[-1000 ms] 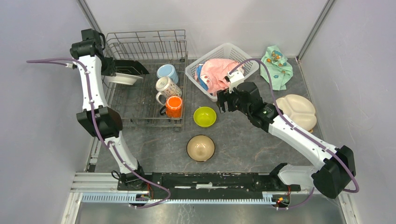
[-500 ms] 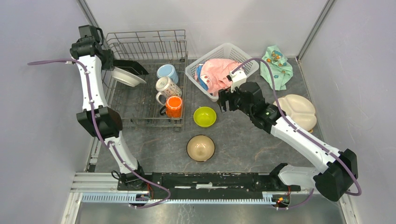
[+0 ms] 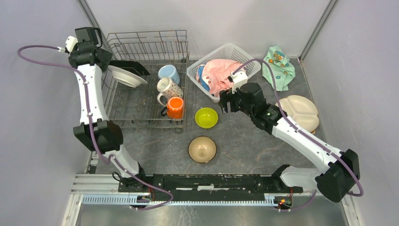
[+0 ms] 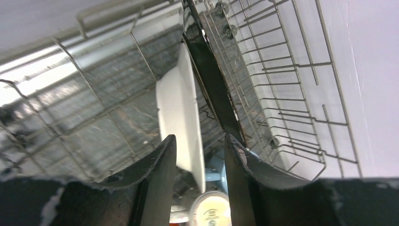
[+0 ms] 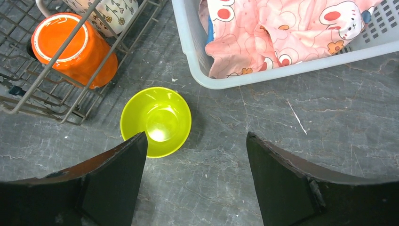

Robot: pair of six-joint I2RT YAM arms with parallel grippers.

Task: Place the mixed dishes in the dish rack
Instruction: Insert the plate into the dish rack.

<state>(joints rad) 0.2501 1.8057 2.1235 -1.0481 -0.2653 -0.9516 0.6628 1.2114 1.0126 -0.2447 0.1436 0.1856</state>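
Note:
The grey wire dish rack (image 3: 146, 42) stands at the back left. A white plate (image 3: 126, 76) leans on edge in it against a dark square plate (image 3: 132, 67). My left gripper (image 3: 102, 60) hovers at the plate's left rim, open. In the left wrist view the white plate (image 4: 181, 113) runs between the parted fingers with a gap on the right side. Light-blue (image 3: 168, 73), white patterned (image 3: 168, 88) and orange (image 3: 175, 107) mugs lie in the rack. My right gripper (image 3: 225, 101) is open and empty over the table, just right of the lime-green bowl (image 5: 157, 120).
A tan bowl (image 3: 202, 149) sits on the table in front of the lime one. A cream divided plate (image 3: 299, 112) lies at the right. The white lattice basket (image 3: 240, 52) holds a pink cloth (image 3: 219, 75); a mint-green cloth (image 3: 278, 66) lies to the right of it.
My left gripper has opened and let go of the white plate, which now leans tilted in the rack; the left wrist has drawn back to the left. The right arm barely shifted.

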